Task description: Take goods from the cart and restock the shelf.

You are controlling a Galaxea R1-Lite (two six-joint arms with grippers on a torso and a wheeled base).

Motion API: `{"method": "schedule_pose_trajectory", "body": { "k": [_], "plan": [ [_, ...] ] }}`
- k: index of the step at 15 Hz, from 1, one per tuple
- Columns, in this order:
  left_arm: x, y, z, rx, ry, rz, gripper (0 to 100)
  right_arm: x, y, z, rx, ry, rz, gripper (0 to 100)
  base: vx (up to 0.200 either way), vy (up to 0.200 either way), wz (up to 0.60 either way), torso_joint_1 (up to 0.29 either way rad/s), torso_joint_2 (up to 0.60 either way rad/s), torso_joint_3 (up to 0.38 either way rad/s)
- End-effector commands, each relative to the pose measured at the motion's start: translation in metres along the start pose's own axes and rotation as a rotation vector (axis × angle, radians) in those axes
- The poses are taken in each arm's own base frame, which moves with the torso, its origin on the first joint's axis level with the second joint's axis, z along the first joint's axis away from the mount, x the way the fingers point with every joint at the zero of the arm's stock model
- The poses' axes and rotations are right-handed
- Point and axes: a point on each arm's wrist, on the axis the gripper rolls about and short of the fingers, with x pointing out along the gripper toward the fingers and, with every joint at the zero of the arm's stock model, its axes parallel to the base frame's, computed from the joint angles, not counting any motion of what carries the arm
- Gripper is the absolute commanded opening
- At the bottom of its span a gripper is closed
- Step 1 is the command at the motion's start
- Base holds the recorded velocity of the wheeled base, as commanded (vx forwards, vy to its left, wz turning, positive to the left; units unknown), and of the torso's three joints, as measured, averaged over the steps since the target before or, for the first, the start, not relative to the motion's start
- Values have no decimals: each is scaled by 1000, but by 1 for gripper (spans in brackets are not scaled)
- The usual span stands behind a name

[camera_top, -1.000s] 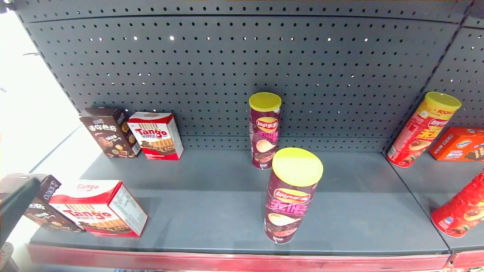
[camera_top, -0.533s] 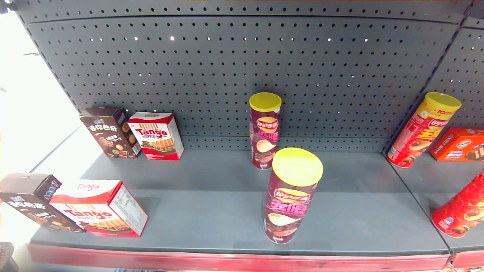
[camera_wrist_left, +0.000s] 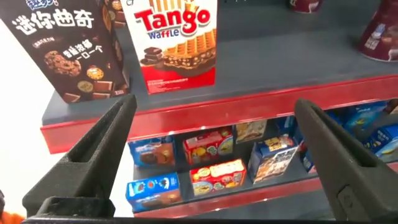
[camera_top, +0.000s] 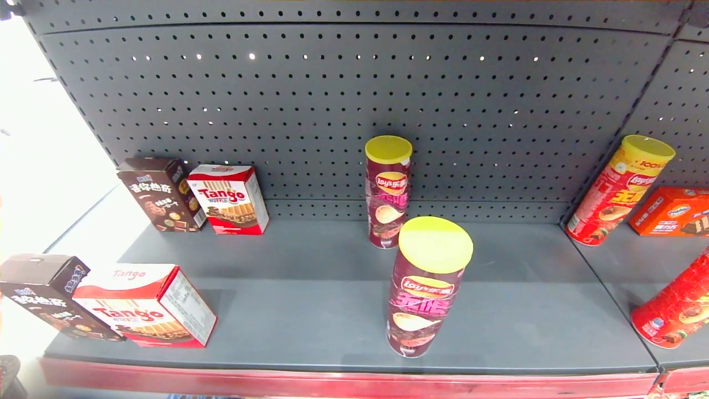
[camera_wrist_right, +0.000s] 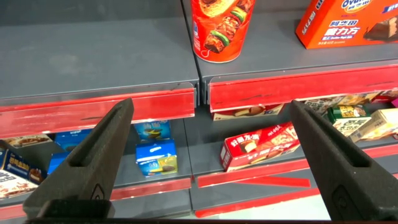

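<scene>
At the shelf's [camera_top: 310, 316] front-left corner, the left end effector [camera_wrist_left: 214, 102] has pulled clear.
It hangs spread and empty before the chocolate biscuit box [camera_top: 47, 293], apparently freshly stocked; the cart comes next.

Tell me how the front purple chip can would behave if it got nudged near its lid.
The front purple chip can stands tall on a narrow base, so it would probably tip. Being round, it would likely roll afterwards.
</scene>
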Motion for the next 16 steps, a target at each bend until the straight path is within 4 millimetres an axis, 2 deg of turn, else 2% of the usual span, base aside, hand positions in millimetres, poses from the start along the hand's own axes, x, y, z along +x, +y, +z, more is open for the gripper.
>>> {"method": "schedule_pose_trajectory", "body": {
  "k": [1,3,4,5,10,16],
  "plan": [
    [0,0,0,-17,-5,7,100,0,0,0,0,1,0,100,0,0,0,0,0,0],
    [0,1,0,6,-4,48,100,0,0,0,0,1,0,100,0,0,0,0,0,0],
    [-1,5,-4,43,49,222,100,0,0,0,0,1,0,100,0,0,0,0,0,0],
    [-2,6,-7,22,84,302,100,0,0,0,0,1,0,100,0,0,0,0,0,0],
    [-1,3,-6,21,59,136,100,0,0,0,0,1,0,100,0,0,0,0,0,0],
    [-1,3,-6,19,60,142,100,0,0,2,-17,-7,24,100,0,0,0,0,0,0]
  ]
}}
